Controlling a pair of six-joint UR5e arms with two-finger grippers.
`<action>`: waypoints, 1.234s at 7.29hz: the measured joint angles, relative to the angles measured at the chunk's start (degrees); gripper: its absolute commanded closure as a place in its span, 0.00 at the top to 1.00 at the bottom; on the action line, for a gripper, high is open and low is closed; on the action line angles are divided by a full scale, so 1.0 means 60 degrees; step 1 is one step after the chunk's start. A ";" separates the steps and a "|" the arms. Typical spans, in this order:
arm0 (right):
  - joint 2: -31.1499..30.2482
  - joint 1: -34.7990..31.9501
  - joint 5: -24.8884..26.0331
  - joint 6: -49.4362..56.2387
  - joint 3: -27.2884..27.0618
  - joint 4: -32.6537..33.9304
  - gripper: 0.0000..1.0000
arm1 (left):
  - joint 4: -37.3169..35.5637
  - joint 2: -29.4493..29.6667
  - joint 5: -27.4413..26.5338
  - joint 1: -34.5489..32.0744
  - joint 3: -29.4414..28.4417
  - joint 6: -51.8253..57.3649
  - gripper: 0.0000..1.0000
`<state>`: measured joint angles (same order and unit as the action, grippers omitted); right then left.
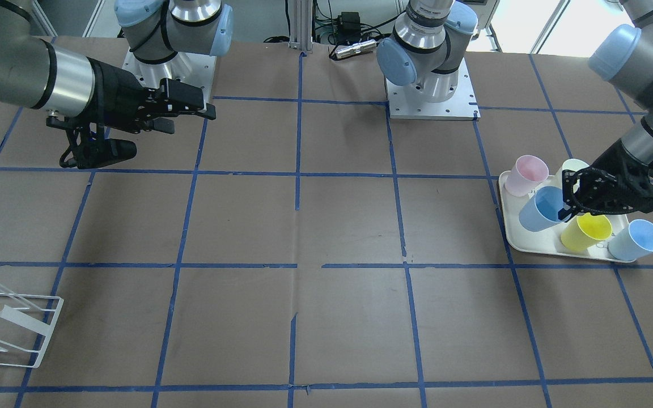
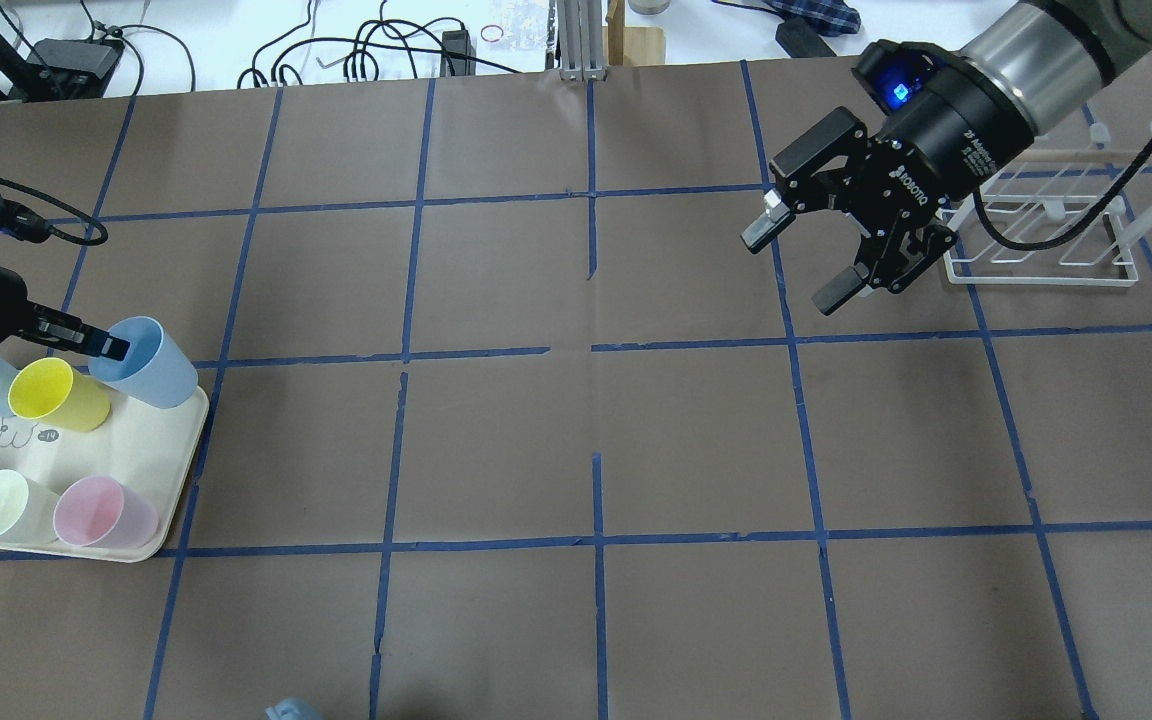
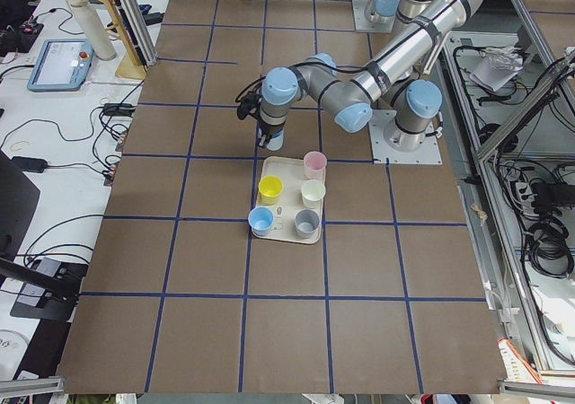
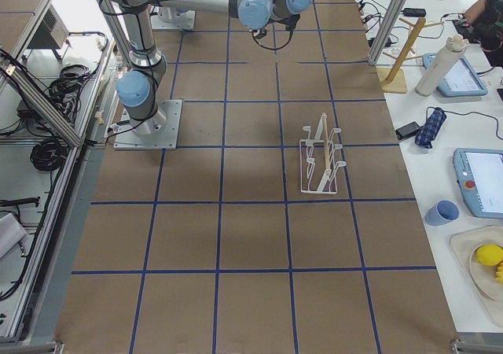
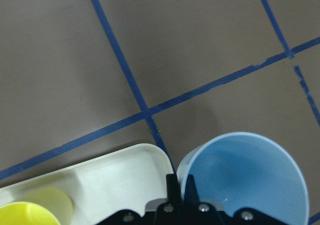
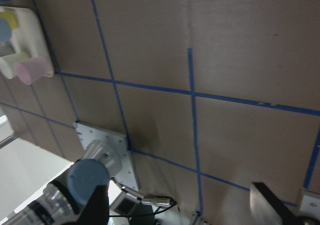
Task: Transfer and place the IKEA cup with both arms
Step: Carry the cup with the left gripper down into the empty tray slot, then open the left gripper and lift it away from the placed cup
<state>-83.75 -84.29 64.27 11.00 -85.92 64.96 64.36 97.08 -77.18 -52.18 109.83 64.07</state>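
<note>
A light blue, handle-less tapered plastic cup (image 2: 151,365) hangs tilted above the corner of a cream plastic tray (image 2: 176,460), well in from the table's edge on the robot's left. Its base does not touch the tray. The left gripper (image 2: 104,346) pinches the cup's rim, one finger inside and one outside the wall.

The cup looks light, stiff and smooth. A rim pinch should carry it, though the glossy wall could slip or swing. For the hand-over, the free side of the rim or the narrower lower body seems the best place to hold.

The right gripper (image 2: 794,265) hangs with its jaws spread, empty, above the table near a white wire rack (image 4: 318,169) towards the far right corner.

"ROBOTIQ" is printed on the right gripper's body. The tray carries a small doodle and a mark, too small to read reliably.
</note>
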 measured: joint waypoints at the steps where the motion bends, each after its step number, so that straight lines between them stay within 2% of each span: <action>1: -0.0148 -0.0352 0.1269 -0.0722 -0.0050 0.0666 1.00 | -0.0053 0.0340 -0.0119 0.0019 -0.0051 0.0318 0.00; 3: -0.0422 -0.0723 0.3469 -0.1453 -0.0123 0.1539 1.00 | -0.0306 0.0809 -0.0189 0.0035 0.0002 0.0473 0.00; 4: -0.0465 -0.0767 0.4092 -0.1691 -0.0131 0.2028 1.00 | -0.0398 0.0959 -0.0202 0.0038 -0.0002 0.0498 0.00; 6: -0.0508 -0.0810 0.4698 -0.2271 -0.0137 0.3275 1.00 | -0.0524 0.1196 -0.0214 0.0045 -0.0001 0.0508 0.00; 9: -0.0549 -0.1443 0.4895 -0.2816 -0.0117 0.4567 1.00 | -0.0899 0.1542 -0.0227 0.0051 0.0056 0.0521 0.00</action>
<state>-87.04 -92.95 93.64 -5.90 -86.62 92.36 58.97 106.33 -78.54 -51.87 110.17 67.20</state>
